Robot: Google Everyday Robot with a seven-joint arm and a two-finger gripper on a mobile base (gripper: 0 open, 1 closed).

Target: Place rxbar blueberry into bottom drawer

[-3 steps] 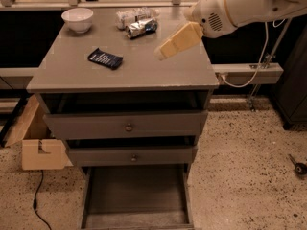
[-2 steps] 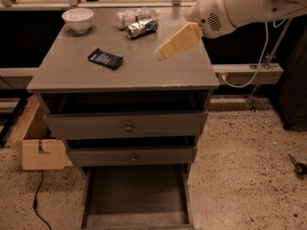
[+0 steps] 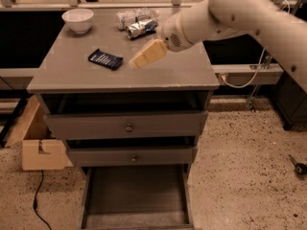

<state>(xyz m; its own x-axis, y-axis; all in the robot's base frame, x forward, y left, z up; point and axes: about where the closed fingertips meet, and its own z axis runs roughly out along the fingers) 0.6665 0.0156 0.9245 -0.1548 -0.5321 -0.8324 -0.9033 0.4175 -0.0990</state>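
The rxbar blueberry [image 3: 105, 59], a dark navy wrapper with white lettering, lies flat on the grey cabinet top [image 3: 72, 78], left of centre. My gripper [image 3: 146, 55], cream-coloured on a white arm, hovers just right of the bar, a little above the top and apart from it, holding nothing that I can see. The bottom drawer [image 3: 136, 198] is pulled out at floor level, with its plain grey floor bare.
A white bowl [image 3: 78, 19] stands at the back left of the top. A clear plastic bottle and a crinkled silver foil item [image 3: 136, 23] lie at the back centre. The two upper drawers [image 3: 127, 126] are slightly ajar. A cardboard box [image 3: 41, 150] and a black cable [image 3: 36, 205] lie on the floor at the left.
My gripper has moved left and slightly down across the cabinet top, ending close beside the bar. The bar and drawers have not moved.
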